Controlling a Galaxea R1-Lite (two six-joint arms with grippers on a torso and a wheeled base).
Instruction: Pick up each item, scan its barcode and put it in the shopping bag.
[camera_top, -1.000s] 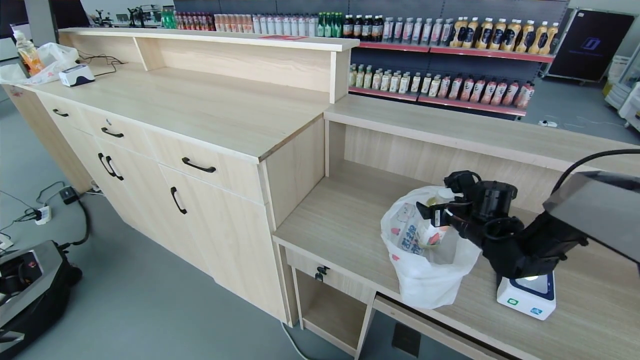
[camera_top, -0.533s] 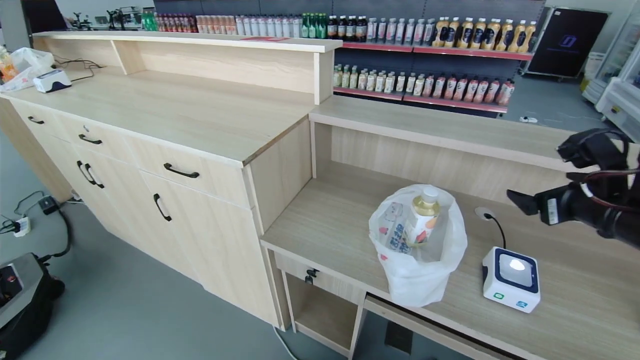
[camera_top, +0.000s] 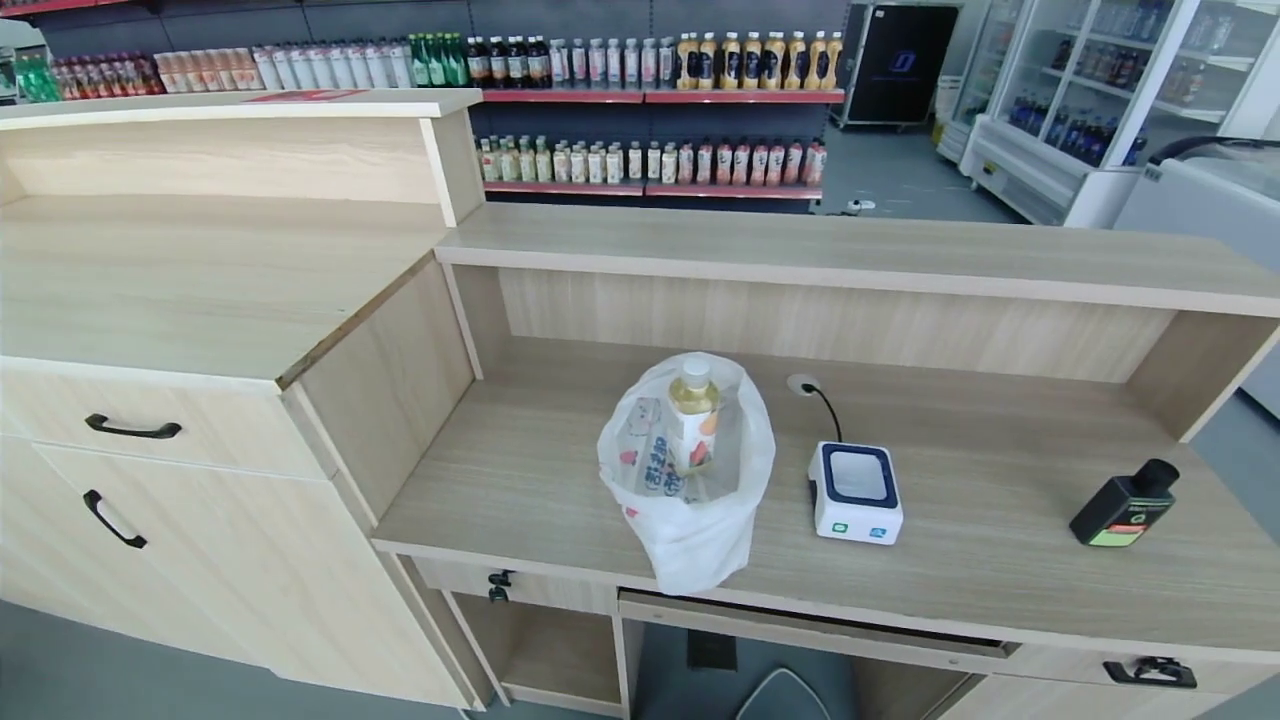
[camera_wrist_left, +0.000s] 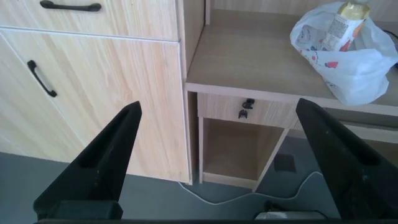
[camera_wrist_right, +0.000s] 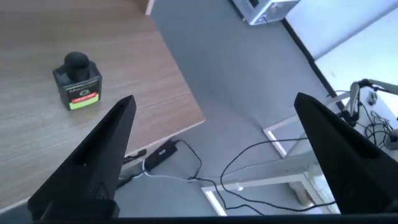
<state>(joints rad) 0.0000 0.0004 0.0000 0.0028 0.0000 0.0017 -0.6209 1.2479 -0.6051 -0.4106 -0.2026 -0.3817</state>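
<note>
A white plastic shopping bag (camera_top: 690, 520) stands on the low desk (camera_top: 980, 460) with a tea bottle (camera_top: 692, 415) upright inside it. A white barcode scanner (camera_top: 855, 492) sits just to its right. Near the desk's right end stands a black bottle (camera_top: 1122, 505) with a green and red label. My left gripper (camera_wrist_left: 217, 168) hangs open and empty in front of the desk's left corner, higher than the desktop; the bag (camera_wrist_left: 351, 62) lies beyond it. My right gripper (camera_wrist_right: 214, 162) is open and empty off the desk's right end, over the floor, the black bottle (camera_wrist_right: 78, 87) a short way off.
A taller counter with drawers (camera_top: 130, 428) adjoins the desk on the left. A raised shelf (camera_top: 850, 250) runs along the desk's back. The scanner's cable (camera_top: 825, 405) goes into a hole in the desktop. Cables (camera_wrist_right: 249, 168) lie on the floor at the right.
The head camera has swung right. The right arm, which was at the bag a second ago, pulled away to the right and left the head view. The bottle stays in the bag.
</note>
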